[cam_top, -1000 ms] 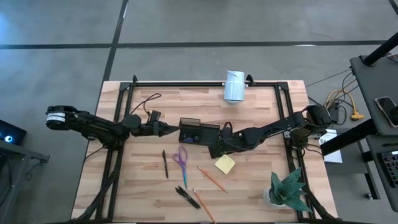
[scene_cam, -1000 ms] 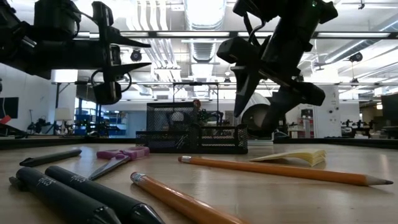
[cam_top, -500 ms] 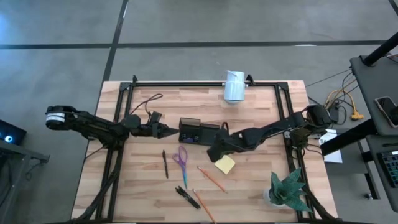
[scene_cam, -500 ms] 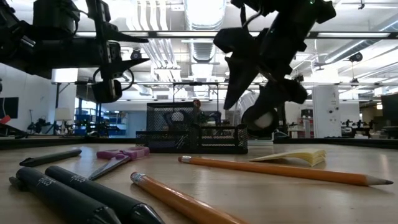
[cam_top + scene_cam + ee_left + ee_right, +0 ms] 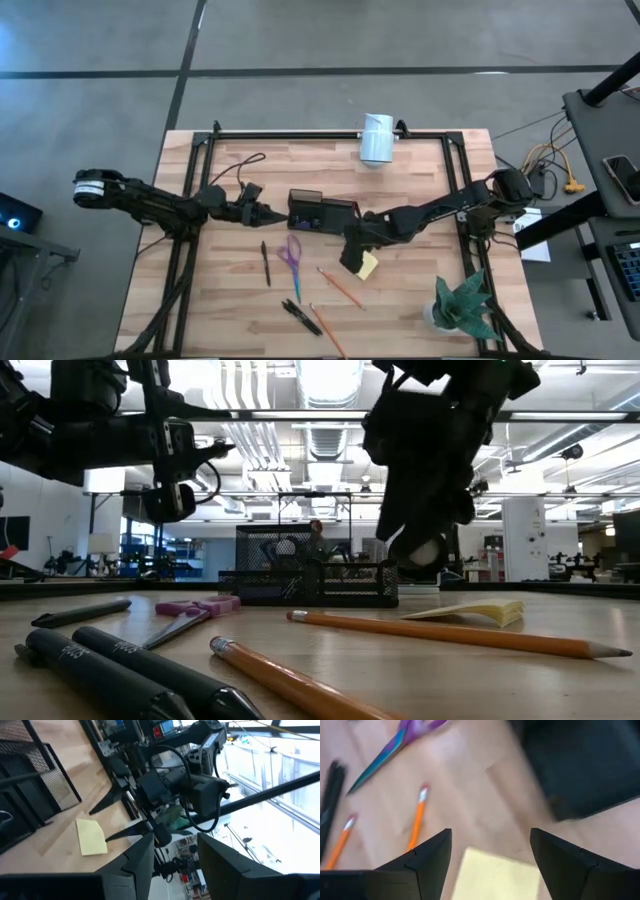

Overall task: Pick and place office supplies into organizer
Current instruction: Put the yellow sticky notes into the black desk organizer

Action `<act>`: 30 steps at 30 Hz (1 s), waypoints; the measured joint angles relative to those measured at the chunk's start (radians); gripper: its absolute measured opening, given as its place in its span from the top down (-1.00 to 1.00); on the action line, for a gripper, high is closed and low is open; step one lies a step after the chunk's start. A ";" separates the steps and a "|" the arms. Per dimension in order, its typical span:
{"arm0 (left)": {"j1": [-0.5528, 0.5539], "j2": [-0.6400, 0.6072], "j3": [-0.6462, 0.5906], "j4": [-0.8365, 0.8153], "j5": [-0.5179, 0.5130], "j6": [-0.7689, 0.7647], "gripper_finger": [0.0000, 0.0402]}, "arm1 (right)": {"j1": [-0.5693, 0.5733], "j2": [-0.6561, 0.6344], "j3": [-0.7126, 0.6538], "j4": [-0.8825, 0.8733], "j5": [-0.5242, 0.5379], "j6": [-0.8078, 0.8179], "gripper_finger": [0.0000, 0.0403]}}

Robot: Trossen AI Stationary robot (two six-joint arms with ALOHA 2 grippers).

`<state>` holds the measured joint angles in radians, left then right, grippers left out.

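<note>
Looking straight down, I see my right claw (image 5: 350,262) hanging over the near edge of the yellow sticky-note pad (image 5: 366,265), just in front of the black organizer (image 5: 320,214) on the tabletop (image 5: 420,190). My left claw (image 5: 278,213) waits beside the organizer's left end. Scissors (image 5: 291,255) and a black pen (image 5: 265,264) lie nearby.

At table height, pencils (image 5: 450,633) lie flat and the pad (image 5: 478,610) sits right of the organizer (image 5: 310,578).

My left wrist camera shows its fingers apart, holding nothing.

My right wrist camera shows both fingers spread wide above the pad (image 5: 495,875), empty.
</note>
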<state>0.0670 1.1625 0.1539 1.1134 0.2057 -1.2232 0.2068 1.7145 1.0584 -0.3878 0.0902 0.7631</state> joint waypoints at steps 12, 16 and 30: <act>-0.009 0.000 -0.006 0.001 0.003 0.008 0.34 | 0.199 0.000 -0.011 -0.140 -0.027 0.242 -0.27; -0.009 0.000 -0.015 0.000 0.003 0.009 0.34 | 0.283 0.000 0.001 -0.138 0.180 0.350 -0.25; -0.008 0.000 -0.030 -0.002 0.003 0.085 0.34 | 0.336 0.005 -0.011 -0.163 0.289 -0.160 -0.22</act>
<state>0.0586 1.1625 0.1238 1.1118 0.2085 -1.1378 0.5426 1.7195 1.0479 -0.5505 0.3796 0.6029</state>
